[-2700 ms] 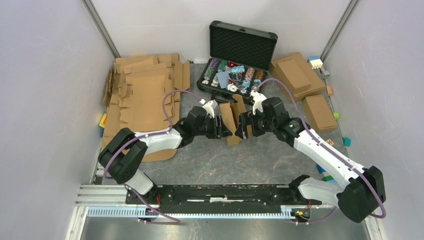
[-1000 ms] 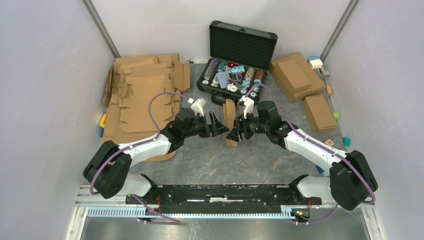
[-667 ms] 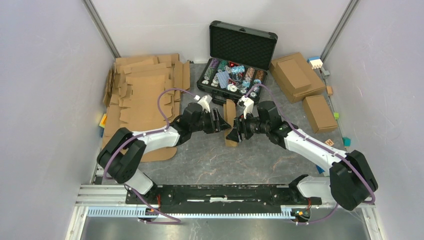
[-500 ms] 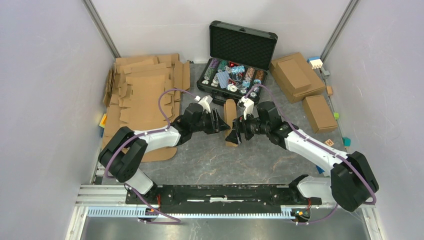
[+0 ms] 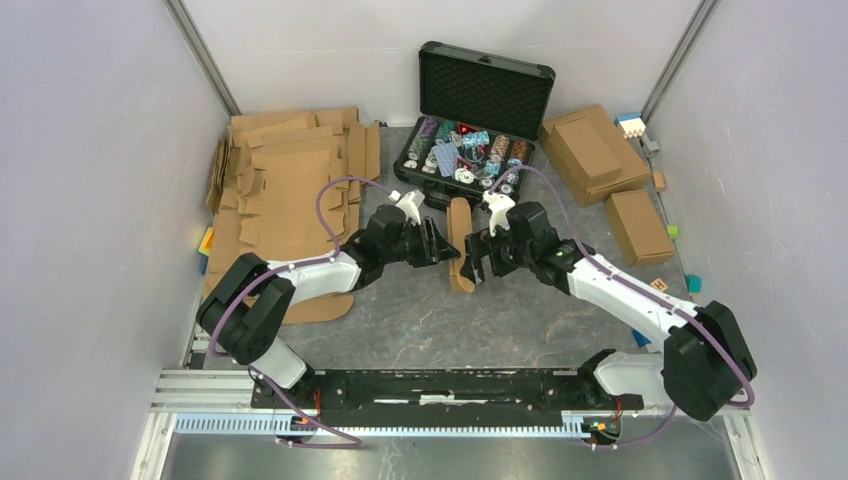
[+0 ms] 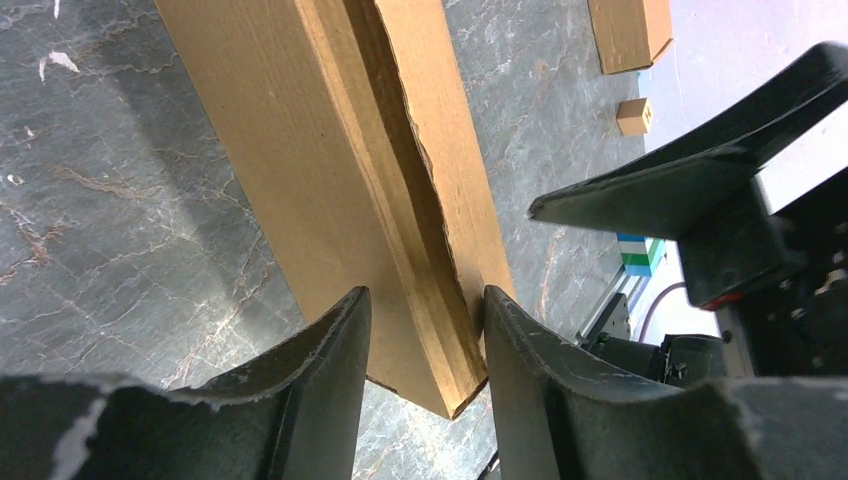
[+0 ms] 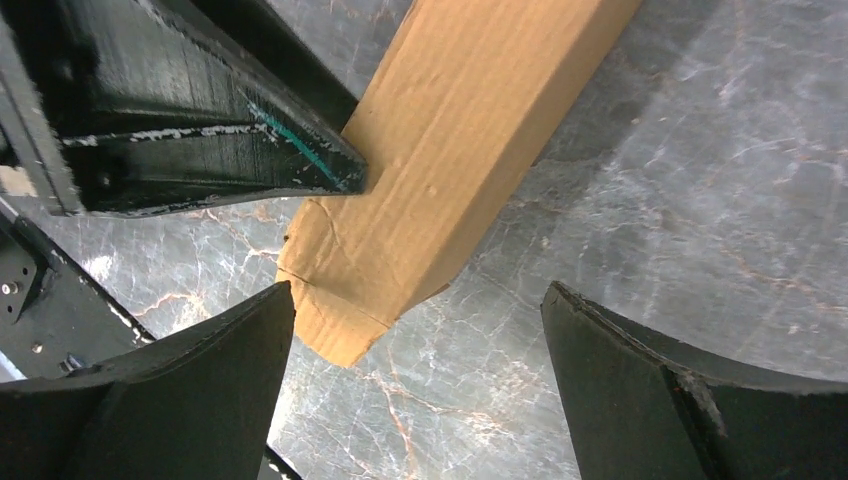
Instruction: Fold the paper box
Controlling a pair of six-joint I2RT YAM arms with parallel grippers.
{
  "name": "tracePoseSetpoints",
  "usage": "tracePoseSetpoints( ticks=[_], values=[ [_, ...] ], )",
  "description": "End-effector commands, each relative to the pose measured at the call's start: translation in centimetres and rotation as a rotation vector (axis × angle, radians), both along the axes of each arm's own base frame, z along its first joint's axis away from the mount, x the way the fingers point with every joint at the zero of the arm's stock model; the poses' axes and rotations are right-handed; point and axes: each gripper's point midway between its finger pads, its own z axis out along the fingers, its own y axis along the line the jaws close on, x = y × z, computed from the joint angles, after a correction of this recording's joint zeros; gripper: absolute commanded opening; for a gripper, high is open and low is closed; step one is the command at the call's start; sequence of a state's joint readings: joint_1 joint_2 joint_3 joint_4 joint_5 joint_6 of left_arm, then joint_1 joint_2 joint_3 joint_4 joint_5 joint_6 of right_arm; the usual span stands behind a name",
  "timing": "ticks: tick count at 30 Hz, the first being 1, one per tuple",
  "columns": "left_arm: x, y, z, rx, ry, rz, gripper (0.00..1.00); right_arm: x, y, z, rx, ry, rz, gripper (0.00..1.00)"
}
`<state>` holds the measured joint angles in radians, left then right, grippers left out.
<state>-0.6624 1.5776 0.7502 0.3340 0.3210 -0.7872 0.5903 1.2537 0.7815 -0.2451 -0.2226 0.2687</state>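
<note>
**Top external:** The paper box [image 5: 459,245], folded into a narrow brown cardboard strip, sits mid-desk [image 5: 440,320] just in front of the open black case [image 5: 470,120]. The left end effector [image 5: 440,243] meets it from one side and the right end effector [image 5: 474,262] from the other. Flat cardboard blanks [image 5: 290,190] are heaped far left, and two closed brown boxes [image 5: 600,150] sit far right. Bare grey desk runs from the box back to the arm bases.

**Left wrist:** The left end effector [image 6: 425,305] is clamped on the paper box [image 6: 350,150], one finger pressed to each face. The cardboard is doubled over, with a ragged seam running along its length. Its lower corner pokes out just past the fingers. A black finger [image 6: 690,170] of the right end effector hangs beside it, apart from the cardboard.

**Right wrist:** The right end effector [image 7: 417,300] stands spread wide, with the box's [image 7: 480,130] creased, rounded end lying between its fingers, unpinched. Marbled desk shows on either side. A finger [image 7: 200,140] of the left end effector lies against one face of the box.
</note>
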Motion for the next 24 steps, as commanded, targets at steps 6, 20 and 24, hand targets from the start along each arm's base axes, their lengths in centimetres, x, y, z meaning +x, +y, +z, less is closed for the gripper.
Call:
tracePoseSetpoints(
  ticks=[6, 20, 24],
  values=[
    [0.5, -1.2, 2.4, -0.083, -0.018, -0.025, 0.65, 0.4, 4.5, 1.7, 0.084, -0.022, 0.037, 0.98],
    [0.7, -3.0, 3.7, -0.229, 0.004, -0.021, 0.76, 0.4, 5.2, 0.7, -0.003, -0.03, 0.042, 0.87],
    [0.6, -2.8, 4.1, -0.238, -0.003, -0.015, 0.8, 1.1, 2.9, 0.1, -0.104, -0.061, -0.031, 0.87]
  ],
)
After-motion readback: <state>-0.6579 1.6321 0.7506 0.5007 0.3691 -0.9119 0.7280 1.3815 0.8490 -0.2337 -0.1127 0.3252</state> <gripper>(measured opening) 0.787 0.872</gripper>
